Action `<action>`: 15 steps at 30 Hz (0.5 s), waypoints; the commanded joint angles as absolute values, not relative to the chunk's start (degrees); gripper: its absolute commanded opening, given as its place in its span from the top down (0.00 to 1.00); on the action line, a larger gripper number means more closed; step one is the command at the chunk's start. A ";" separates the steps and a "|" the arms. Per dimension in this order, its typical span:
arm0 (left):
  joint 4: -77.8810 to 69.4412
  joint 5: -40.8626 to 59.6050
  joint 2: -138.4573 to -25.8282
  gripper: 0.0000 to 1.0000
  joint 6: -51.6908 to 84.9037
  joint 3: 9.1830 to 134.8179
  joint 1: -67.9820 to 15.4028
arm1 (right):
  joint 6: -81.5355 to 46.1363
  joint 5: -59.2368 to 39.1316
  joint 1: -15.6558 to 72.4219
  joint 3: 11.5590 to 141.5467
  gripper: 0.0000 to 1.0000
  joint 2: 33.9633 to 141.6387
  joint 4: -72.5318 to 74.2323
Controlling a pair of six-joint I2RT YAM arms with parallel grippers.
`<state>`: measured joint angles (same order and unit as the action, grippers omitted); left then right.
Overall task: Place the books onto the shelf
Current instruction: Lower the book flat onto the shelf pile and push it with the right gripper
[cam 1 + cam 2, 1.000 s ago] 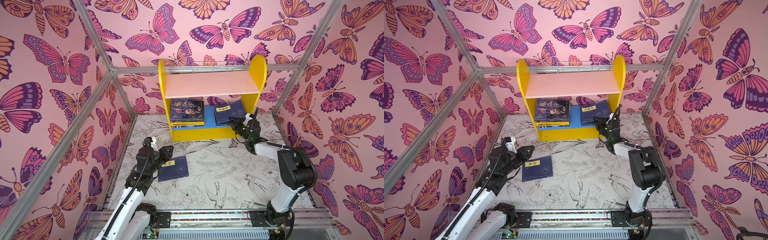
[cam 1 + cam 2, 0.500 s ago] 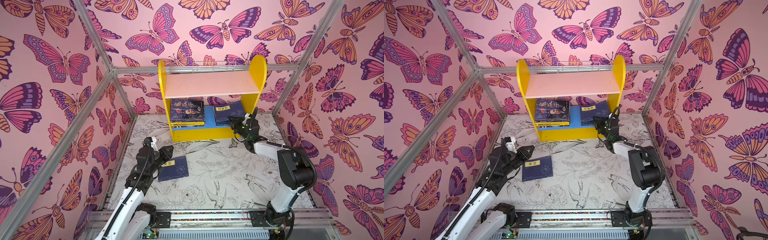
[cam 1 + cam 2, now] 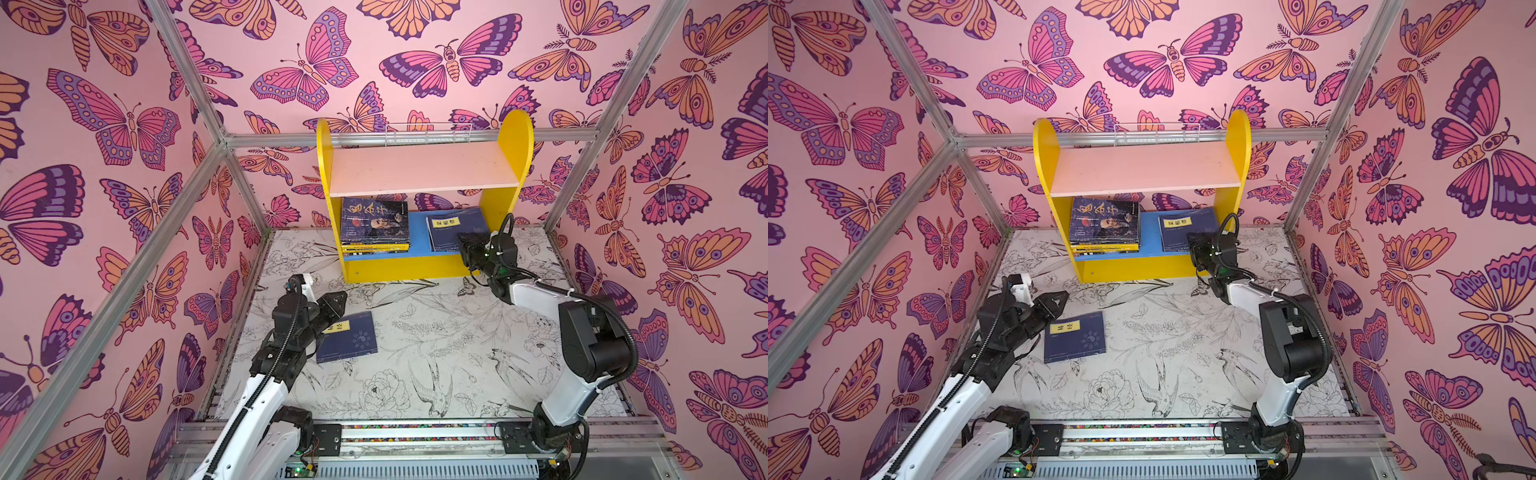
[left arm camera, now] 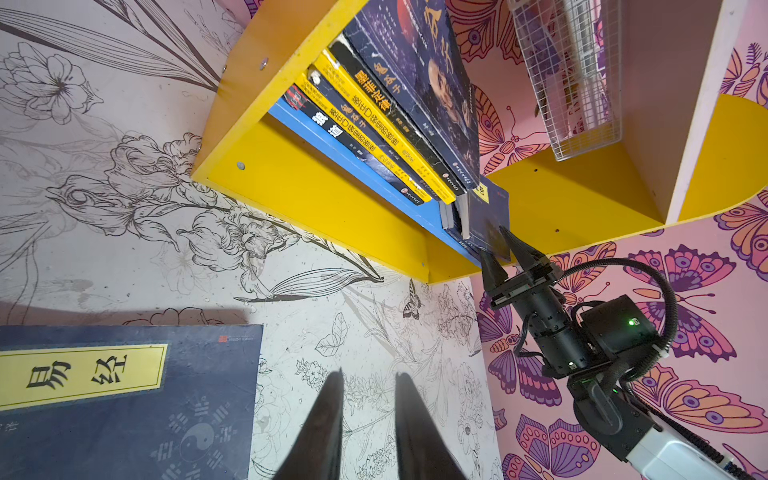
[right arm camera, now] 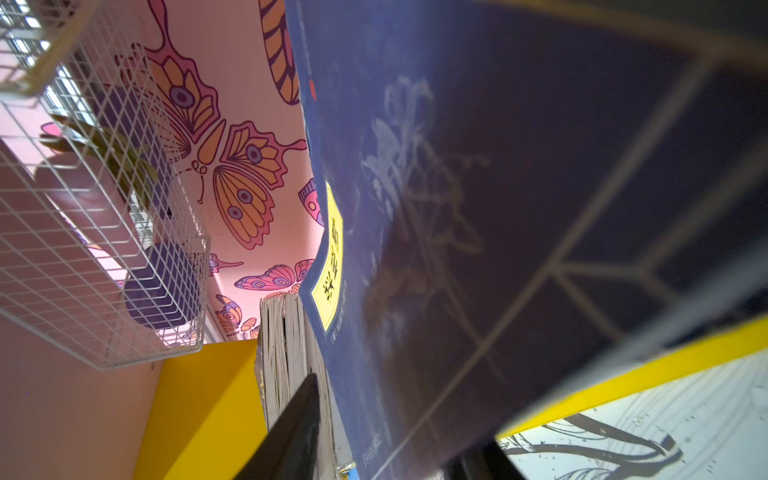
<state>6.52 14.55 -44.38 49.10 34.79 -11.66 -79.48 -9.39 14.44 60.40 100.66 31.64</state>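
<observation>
The shelf (image 3: 419, 170) (image 3: 1142, 170) stands against the back wall. On the left of its blue lower board lies a stack of books (image 3: 374, 224) (image 4: 415, 104), a dark face cover on top of yellow ones. On the right lies a navy book (image 3: 453, 228) (image 5: 498, 208) over pale page edges. My right gripper (image 3: 463, 245) (image 4: 503, 249) is at that book's near corner, open, one finger on each side of the cover. Another navy book (image 3: 349, 338) (image 4: 124, 395) lies flat on the floor. My left gripper (image 3: 343, 297) (image 4: 370, 374) hovers beside its far corner, open and holding nothing.
A white wire basket (image 3: 428, 133) (image 5: 83, 208) hangs at the back of the upper board. Butterfly-print walls with aluminium posts (image 3: 199, 178) close in the floor on three sides. A metal rail (image 3: 415, 432) carrying both arm bases runs along the front edge.
My right gripper's jaws have opened around the navy book's corner on the lower board. The left arm and the floor book have not moved.
</observation>
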 commanded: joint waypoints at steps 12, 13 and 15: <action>7.50 14.83 -44.25 0.75 48.69 33.75 -11.46 | -75.62 -9.38 14.25 64.60 0.47 99.08 22.05; 7.51 14.85 -44.21 0.75 48.69 33.75 -11.43 | -75.69 -9.78 14.26 64.89 0.47 99.51 22.05; 7.47 14.85 -44.41 0.75 48.78 33.75 -11.43 | -75.76 -10.40 14.29 65.67 0.46 100.25 21.72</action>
<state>6.52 14.55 -44.38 49.10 34.76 -11.64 -76.88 -9.04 14.44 63.13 99.07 23.14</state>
